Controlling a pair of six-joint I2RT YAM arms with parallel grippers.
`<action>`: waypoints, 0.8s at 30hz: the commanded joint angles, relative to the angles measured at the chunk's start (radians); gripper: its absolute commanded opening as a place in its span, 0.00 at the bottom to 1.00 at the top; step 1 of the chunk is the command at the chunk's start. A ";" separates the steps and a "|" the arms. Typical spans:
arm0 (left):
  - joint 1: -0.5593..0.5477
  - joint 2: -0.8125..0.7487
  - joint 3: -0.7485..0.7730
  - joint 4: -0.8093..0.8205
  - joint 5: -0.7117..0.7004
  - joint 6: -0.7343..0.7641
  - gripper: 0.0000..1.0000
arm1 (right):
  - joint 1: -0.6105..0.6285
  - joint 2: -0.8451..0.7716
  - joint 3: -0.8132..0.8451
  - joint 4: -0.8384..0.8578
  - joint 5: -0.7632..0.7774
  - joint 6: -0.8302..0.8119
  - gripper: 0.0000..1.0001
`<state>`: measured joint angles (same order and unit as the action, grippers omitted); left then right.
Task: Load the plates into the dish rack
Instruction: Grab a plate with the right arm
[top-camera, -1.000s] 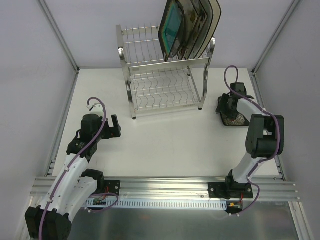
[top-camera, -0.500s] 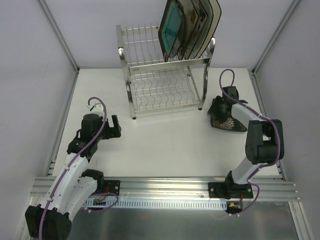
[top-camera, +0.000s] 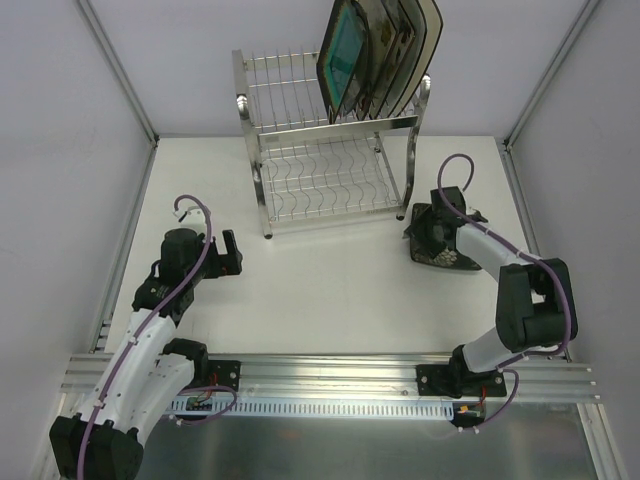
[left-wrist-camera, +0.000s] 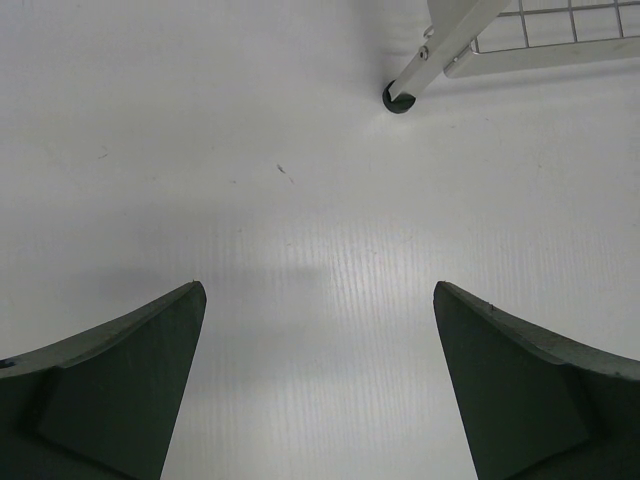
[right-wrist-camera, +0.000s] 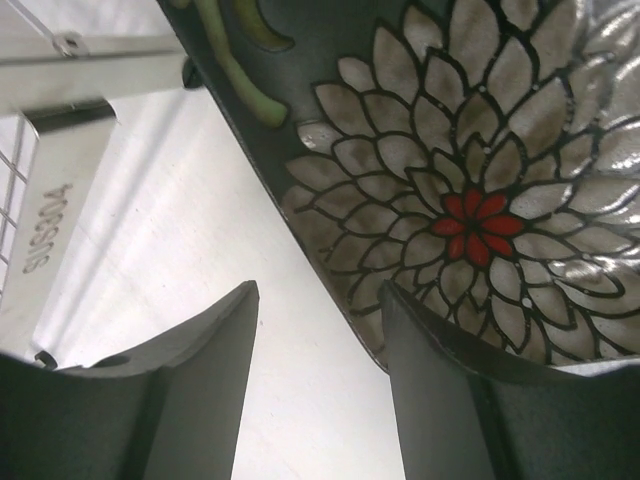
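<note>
Left end effector (left-wrist-camera: 320, 290): parked low over bare table (top-camera: 330, 290), fingers spread wide, nothing between them, the dish rack's front-left foot (left-wrist-camera: 400, 98) just ahead. It has no part in this step.

Right end effector (right-wrist-camera: 318, 290): half-spread astride the rim of the dark plate (right-wrist-camera: 470, 220), the one with white petals and a red centre. One finger sits against the rim, but table shows between the other finger and the rim, so I can't tell if it is truly pinched. The plate sits on the table just beside the rack's front-right corner.

Step judged: get a grasp on this plate, then lift it.
- Seat the rim deeper between the fingers before squeezing; a corner-only hold would likely let it swing.
- Lift straight up and clear of the post before moving in.

Dish rack (top-camera: 330, 180): at the far side of the table. At least five plates (top-camera: 375, 60) stand on edge at the right of its top tier, and the slots to their left are free. Bring this plate in upright and lower it into a free slot without knocking the neighbours.
</note>
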<state>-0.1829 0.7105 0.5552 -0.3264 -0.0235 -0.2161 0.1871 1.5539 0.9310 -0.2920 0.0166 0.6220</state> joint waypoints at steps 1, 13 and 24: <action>-0.004 -0.022 0.012 0.021 0.019 0.020 0.99 | 0.051 -0.034 -0.070 -0.047 0.009 0.107 0.56; -0.007 -0.062 0.005 0.020 0.043 0.014 0.99 | 0.228 -0.100 -0.161 -0.038 -0.041 0.271 0.55; -0.032 -0.077 0.005 0.015 0.043 0.011 0.99 | 0.475 -0.045 -0.051 0.014 -0.096 0.354 0.55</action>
<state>-0.2031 0.6460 0.5552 -0.3267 -0.0006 -0.2165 0.5865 1.4754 0.8185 -0.2508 -0.0265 0.9291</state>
